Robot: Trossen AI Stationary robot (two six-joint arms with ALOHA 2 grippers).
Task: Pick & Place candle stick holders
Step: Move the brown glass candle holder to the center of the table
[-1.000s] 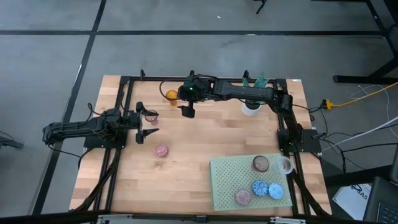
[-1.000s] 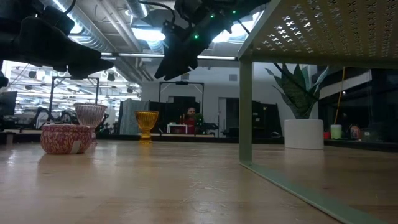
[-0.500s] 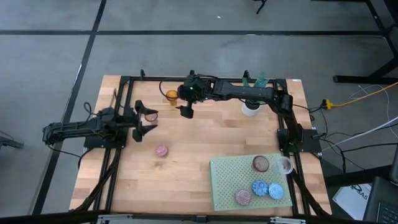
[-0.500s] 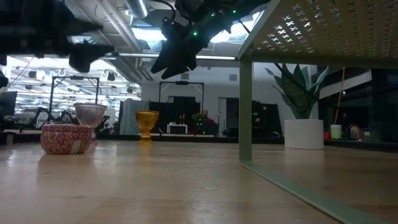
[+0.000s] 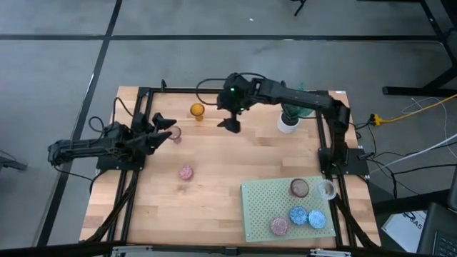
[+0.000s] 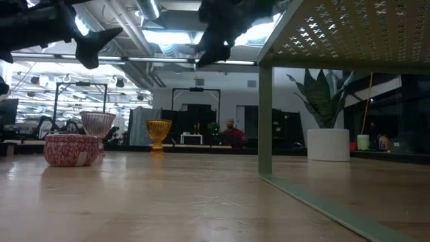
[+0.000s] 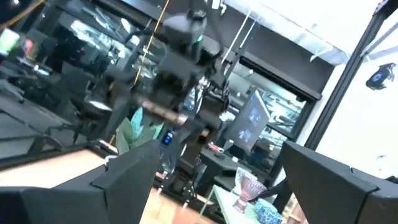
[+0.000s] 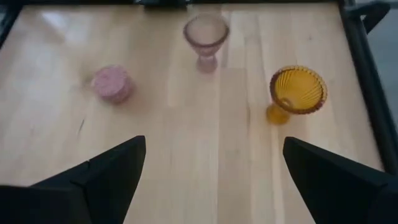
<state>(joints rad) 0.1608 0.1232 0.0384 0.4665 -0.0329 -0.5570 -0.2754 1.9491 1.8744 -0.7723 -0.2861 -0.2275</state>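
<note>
Mid-job at the bench: five small round glass candle holders already sit on my pale green perforated stand (image 5: 285, 207) at approx. 5 o'clock on the wooden table (image 5: 214, 200) — brown (image 5: 299, 188), clear (image 5: 327, 189), pink (image 5: 278, 225), and two blue (image 5: 298, 215) (image 5: 316, 219). Three are left on bare wood, by my count.

L to R: my left gripper (image 5: 161, 127), at 9 o'clock, is raised off the table with jaws spread and nothing in them. The pale pink stemmed glass goblet (image 5: 175, 134) stands just beside its tips, not between the fingers. The squat pink speckled cup (image 5: 186, 173) lies near, toward 6 o'clock from that gripper. The amber ribbed glass goblet (image 5: 196, 111) stands at 11 o'clock, near my right gripper (image 5: 230, 123), which hangs apart from it, jaws wide, empty.
</note>
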